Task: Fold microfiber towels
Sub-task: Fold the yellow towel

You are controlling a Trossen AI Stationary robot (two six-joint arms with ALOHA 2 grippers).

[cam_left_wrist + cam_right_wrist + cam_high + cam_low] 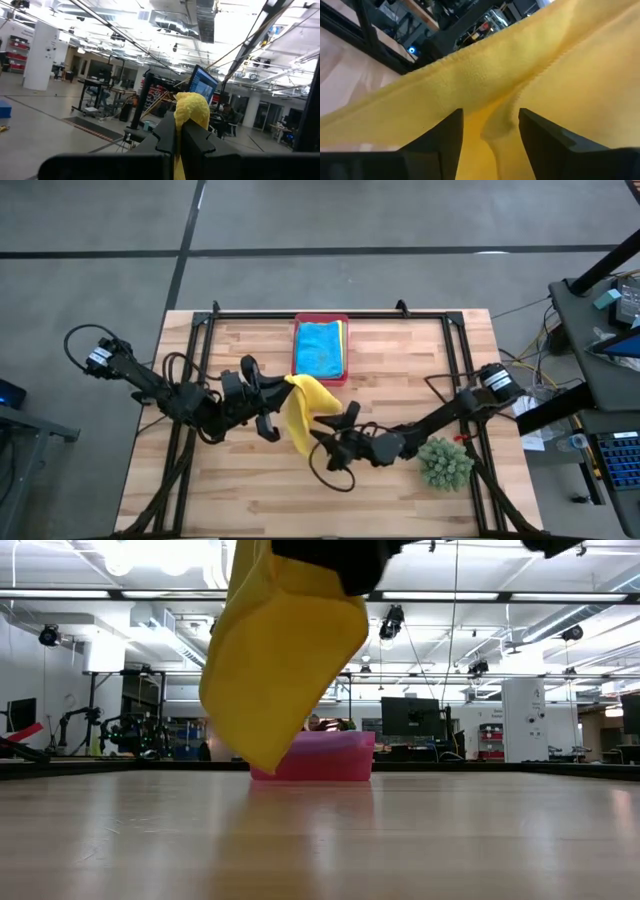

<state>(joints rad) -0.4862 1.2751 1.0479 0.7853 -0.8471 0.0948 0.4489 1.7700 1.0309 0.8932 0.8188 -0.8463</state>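
A yellow microfiber towel (300, 415) hangs over the middle of the table; in the low view the yellow towel (280, 650) ends in a corner above the wood. My left gripper (283, 386) is shut on its top. My right gripper (332, 426) is open at the towel's right side, its fingers on either side of a soft fold (492, 125). A folded turquoise towel (320, 348) lies in the pink tray (320, 319) at the far middle, with yellow cloth edges (344, 340) showing under it. My left gripper pinches the yellow towel's bunched top (191, 111) between its two shut fingers (200, 145), coming from the table's left and roughly level. A knob of cloth sticks out past the fingertips. The rest hangs slack below, clear of the table. My right gripper: whether its fingers touch the cloth between them, I cannot tell.
A spiky green plant (445, 463) stands at the near right, close to my right arm. The pink tray (315, 762) sits behind the hanging towel. Bare wood (230, 490) lies along the near edge. A black frame (330, 314) runs around the far side.
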